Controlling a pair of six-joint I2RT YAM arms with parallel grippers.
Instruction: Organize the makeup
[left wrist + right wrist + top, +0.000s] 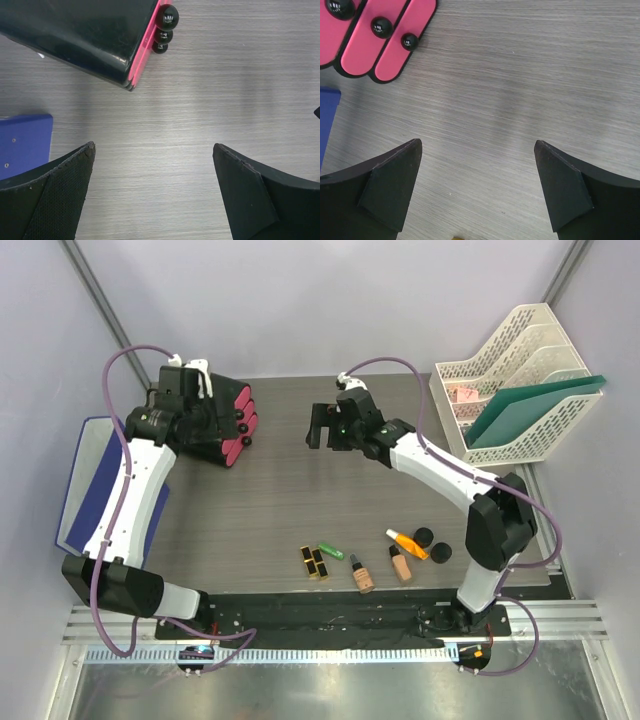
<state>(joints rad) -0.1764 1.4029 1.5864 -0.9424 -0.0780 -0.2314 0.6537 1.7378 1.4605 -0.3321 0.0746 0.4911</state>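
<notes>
Top external: makeup lies in a loose group near the front edge, centre-right, well apart from both arms' ends. L to R: two black-and-gold lipsticks [314, 562] side by side, green tube [331, 551] just beside them, foundation bottle [362, 575], second foundation bottle [401, 565], orange tube [407, 544], two black compacts [432, 544]. Black box [225, 425] w/ pink drawer fronts sits far left; blue binder [85, 480] at the left edge; white file rack [515, 380] far right. Right gripper [322, 430] hangs over bare table mid-far, jaws wide.

Left wrist: left gripper [153, 146] spread wide, nothing between the pads, wood below. Box corner w/ three black knobs [162, 34] up-left, binder at left.

Right wrist: fingers wide apart, empty. Pink fronts w/ knobs at upper left.
</notes>
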